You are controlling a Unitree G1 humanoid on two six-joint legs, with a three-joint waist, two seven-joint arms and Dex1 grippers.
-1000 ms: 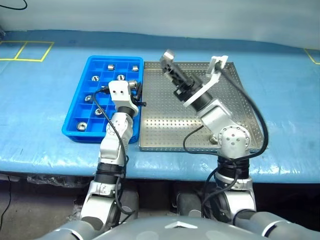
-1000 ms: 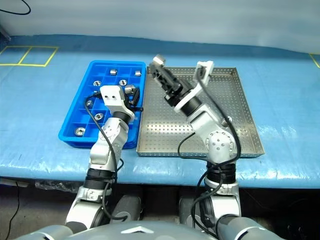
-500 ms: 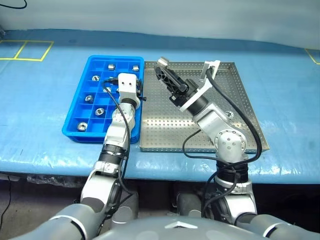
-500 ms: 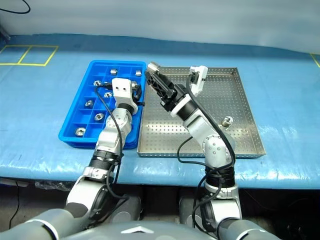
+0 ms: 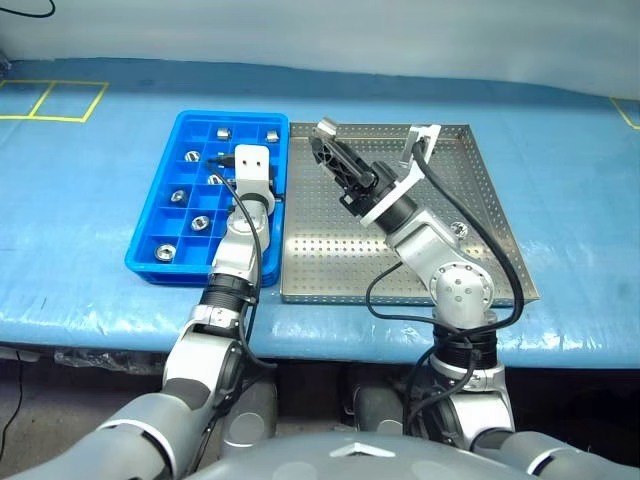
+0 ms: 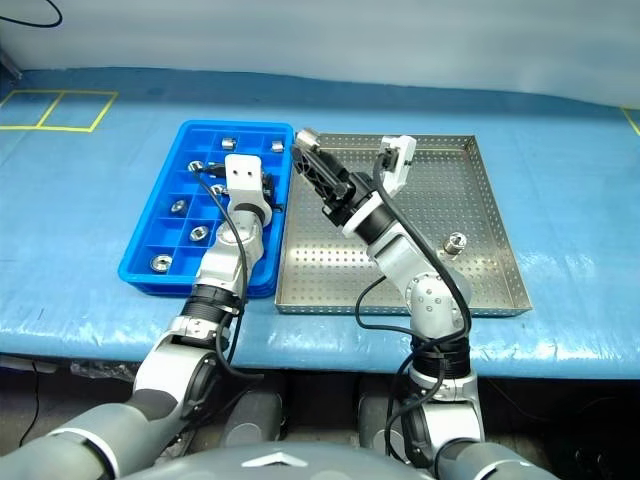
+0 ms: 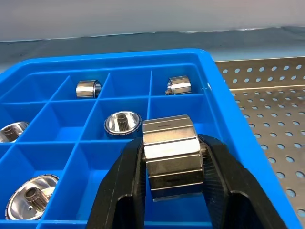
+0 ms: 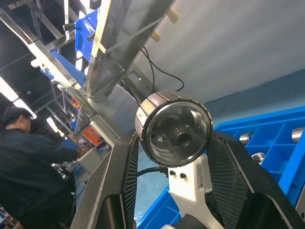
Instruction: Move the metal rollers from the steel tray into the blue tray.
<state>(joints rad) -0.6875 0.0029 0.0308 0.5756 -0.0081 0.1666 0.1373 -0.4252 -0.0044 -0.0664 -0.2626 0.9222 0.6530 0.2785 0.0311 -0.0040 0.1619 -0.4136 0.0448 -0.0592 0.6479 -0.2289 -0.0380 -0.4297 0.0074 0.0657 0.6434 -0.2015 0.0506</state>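
The metal rollers are seen as short, shiny silver cylinders with faceted outer bands and a hollow, toothed centre. One roller [image 7: 170,160] is clamped between the black fingers of the left gripper [image 7: 171,186], which is held low over the blue tray [image 5: 150,210], above a compartment near the tray's right wall. A second roller [image 8: 174,128] is gripped between the fingers of the right gripper [image 5: 328,140], which is raised above the far left corner of the steel tray [image 5: 480,180], pointing up and toward the blue tray. A third roller [image 5: 461,229] stands alone on the perforated floor of the steel tray, toward its right side. In the blue tray, loose rollers are lying in separate compartments: from the head camera about seven can be made out, among them two in the far row [image 7: 88,88] [image 7: 178,85], one in the middle [image 7: 122,122] and one in the nearest left compartment [image 5: 163,251]; an exact count cannot be given, since part of the tray is covered by the left arm. The two trays are set side by side, touching, on a desk covered with blue sheeting [image 5: 560,150]. Yellow tape lines [image 5: 60,100] are marked on the sheeting at the far left. A person [image 8: 28,162] in dark clothing is caught in the right wrist view beside metal racking. No readable writing or brand is made out.
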